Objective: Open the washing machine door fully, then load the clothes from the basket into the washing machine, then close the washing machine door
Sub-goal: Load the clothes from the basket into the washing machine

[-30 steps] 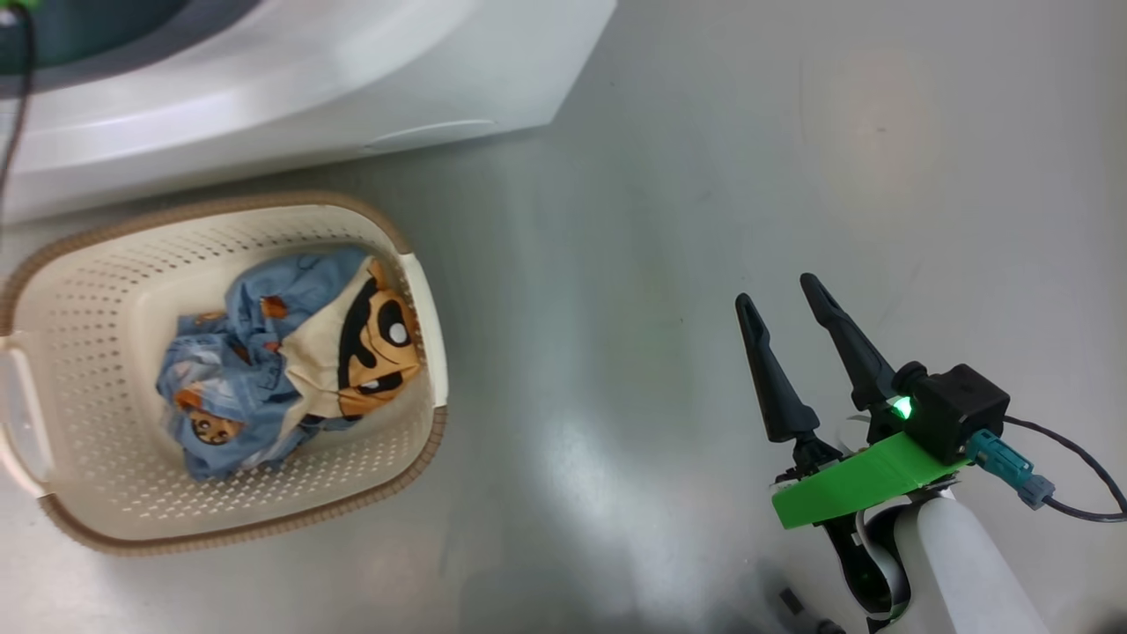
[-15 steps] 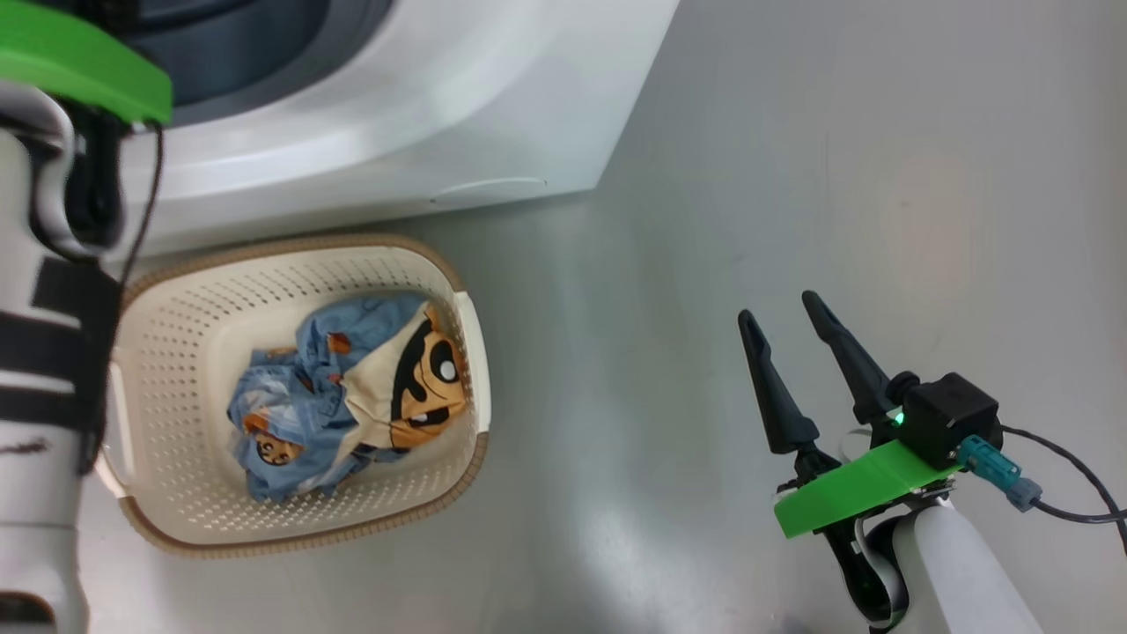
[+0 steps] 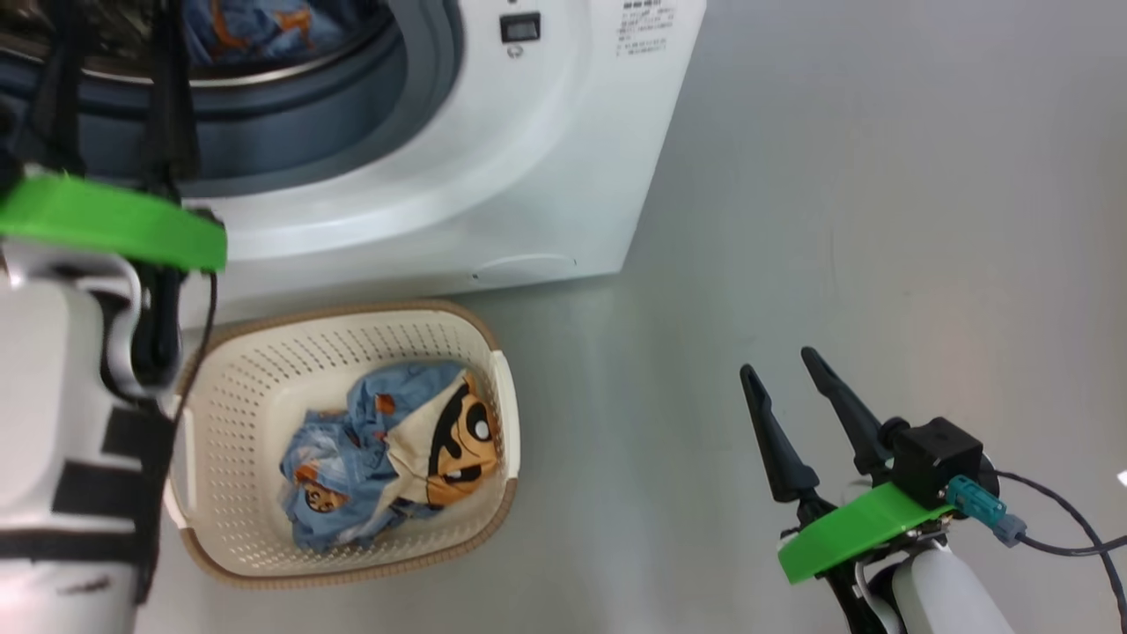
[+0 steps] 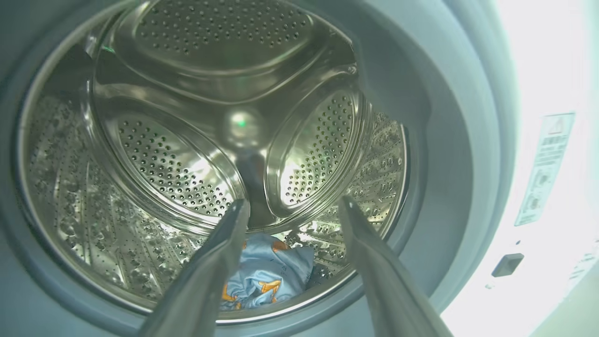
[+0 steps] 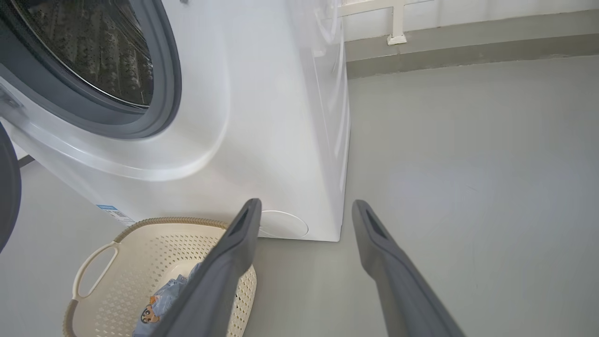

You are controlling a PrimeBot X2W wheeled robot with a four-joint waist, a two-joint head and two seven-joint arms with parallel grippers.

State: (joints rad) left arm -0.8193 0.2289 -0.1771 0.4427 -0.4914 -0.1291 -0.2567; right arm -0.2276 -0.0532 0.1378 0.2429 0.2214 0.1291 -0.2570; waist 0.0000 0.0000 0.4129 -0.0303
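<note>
Grey floor (image 3: 836,176) spreads beneath the white washing machine (image 3: 546,132), whose washing machine door (image 5: 5,187) stands swung out at far left. The left hand (image 4: 292,201) points into the steel drum (image 4: 164,164), fingers spread wide and holding nothing, above a blue garment (image 4: 269,274) lying at the drum's bottom. Just in front of the machine sits the basket (image 3: 264,370), with more clothes (image 3: 387,458) bunched inside. Well to the right, the right hand (image 3: 778,361) hovers over the floor, open and empty.

Glossy grey floor (image 3: 880,220), grey skirting band (image 5: 468,47) beneath a white wall (image 5: 468,7).
</note>
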